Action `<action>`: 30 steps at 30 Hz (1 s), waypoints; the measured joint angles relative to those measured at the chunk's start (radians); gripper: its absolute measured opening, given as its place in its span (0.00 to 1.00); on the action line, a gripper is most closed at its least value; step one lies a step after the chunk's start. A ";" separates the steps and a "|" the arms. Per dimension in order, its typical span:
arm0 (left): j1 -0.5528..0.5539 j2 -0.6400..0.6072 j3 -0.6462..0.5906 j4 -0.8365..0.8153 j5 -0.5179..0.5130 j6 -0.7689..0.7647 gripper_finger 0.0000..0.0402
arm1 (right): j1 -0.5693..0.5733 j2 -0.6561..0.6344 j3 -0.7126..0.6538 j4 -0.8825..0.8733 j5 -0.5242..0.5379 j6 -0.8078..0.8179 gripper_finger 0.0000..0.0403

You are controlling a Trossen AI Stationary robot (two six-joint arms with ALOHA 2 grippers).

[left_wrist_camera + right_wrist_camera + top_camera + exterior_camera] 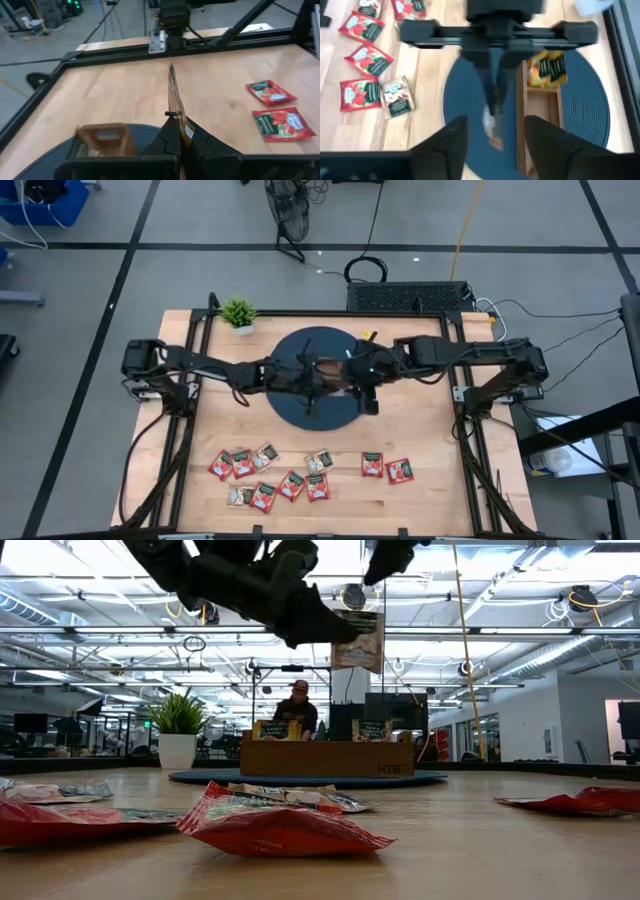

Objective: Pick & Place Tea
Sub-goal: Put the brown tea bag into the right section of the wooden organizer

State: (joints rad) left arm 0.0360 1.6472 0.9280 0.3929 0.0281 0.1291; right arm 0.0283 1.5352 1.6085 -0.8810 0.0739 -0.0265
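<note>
Tea sachet (174, 100) pinched in left gripper (180, 131); right gripper (492, 131) open beside.

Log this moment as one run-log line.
left gripper: shut on tea sachet, held above round mat | right gripper: open, facing it | wooden tray: on mat | other sachets: on table

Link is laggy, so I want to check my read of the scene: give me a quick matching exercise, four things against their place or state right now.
Things:
1. left gripper
2. right gripper
3. wooden tray
4. potted plant

Place or state:
A. on the dark round mat
B. open, facing the other gripper
C. at the table's far edge
D. shut on a tea sachet, held edge-up above the mat

Pairs: 1-D, 2-B, 3-A, 4-C
</note>
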 joint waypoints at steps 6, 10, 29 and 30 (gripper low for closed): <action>-0.014 0.039 0.043 -0.001 -0.002 -0.003 0.00 | 0.002 0.006 -0.034 -0.007 0.001 0.030 0.52; -0.037 0.038 0.053 -0.004 -0.002 0.004 0.00 | 0.002 0.008 -0.115 0.015 0.000 0.030 0.50; -0.052 0.038 0.053 -0.025 0.000 -0.016 0.00 | 0.002 0.006 -0.201 0.144 -0.075 0.015 0.38; -0.052 0.038 0.053 -0.025 0.000 -0.020 0.00 | 0.002 0.006 -0.201 0.152 -0.079 0.016 0.38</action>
State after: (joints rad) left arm -0.0156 1.6855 0.9810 0.3679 0.0278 0.1094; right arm 0.0303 1.5417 1.4071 -0.7287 -0.0051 -0.0103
